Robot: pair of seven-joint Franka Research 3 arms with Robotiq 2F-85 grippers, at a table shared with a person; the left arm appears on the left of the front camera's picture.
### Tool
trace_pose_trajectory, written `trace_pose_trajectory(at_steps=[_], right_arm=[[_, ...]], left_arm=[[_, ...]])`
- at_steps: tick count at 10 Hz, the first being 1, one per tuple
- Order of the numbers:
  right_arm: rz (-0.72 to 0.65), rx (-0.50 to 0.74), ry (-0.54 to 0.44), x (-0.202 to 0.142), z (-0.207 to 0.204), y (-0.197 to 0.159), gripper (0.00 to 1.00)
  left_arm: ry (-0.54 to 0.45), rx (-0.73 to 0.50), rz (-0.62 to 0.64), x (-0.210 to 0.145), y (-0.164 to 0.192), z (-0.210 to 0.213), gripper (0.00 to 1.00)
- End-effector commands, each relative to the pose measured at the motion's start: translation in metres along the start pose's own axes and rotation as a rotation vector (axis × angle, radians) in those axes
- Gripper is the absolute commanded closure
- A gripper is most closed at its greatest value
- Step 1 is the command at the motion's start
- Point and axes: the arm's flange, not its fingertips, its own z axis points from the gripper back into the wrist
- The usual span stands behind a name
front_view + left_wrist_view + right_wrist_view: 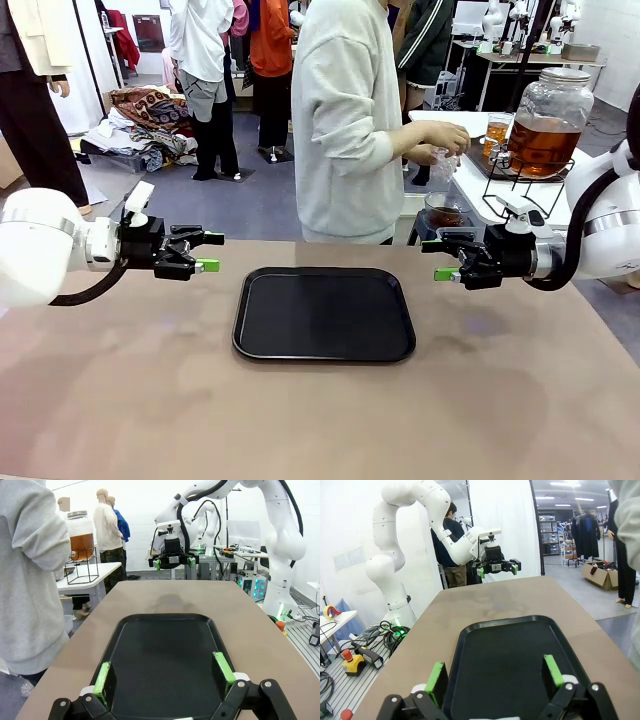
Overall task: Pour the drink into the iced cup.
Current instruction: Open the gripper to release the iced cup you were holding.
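Both claws idle, jaws apart, nothing held: left claw (pixel 205 252) and right claw (pixel 440 260) hover either side of the black rectangular plastic tray (pixel 324 314) on the tan surface (pixel 320 420). Amber-brown drink (pixel 545 143) sits in a glass dispenser jar (pixel 551 110) on a side table at far right, beside the person in a white sweatshirt (pixel 345 120).

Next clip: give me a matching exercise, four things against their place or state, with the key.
Things:
1. tray
2. left gripper
3. right gripper
4. drink jar

Places or states:
A. on a wire stand on the side table beyond the person
B. open, hovering off the tray's right end
C. bare, at the table's middle
D. open, hovering off the tray's left end

Pairs: 1-C, 2-D, 3-B, 4-A
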Motion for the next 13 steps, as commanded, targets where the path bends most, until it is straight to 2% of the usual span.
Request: trace_pose_trajectory(at_steps=[1,13], right_arm=[[-0.001,-0.005,0.001,0.0033,-0.0016,-0.0030,0.00],[-0.001,-0.005,0.001,0.0033,-0.0016,-0.0030,0.00]], left_arm=[[0.003,0.007,0.005,0.0029,0.0011,-0.0011,0.00],[0.003,0.007,0.005,0.0029,0.0011,-0.0011,0.00]])
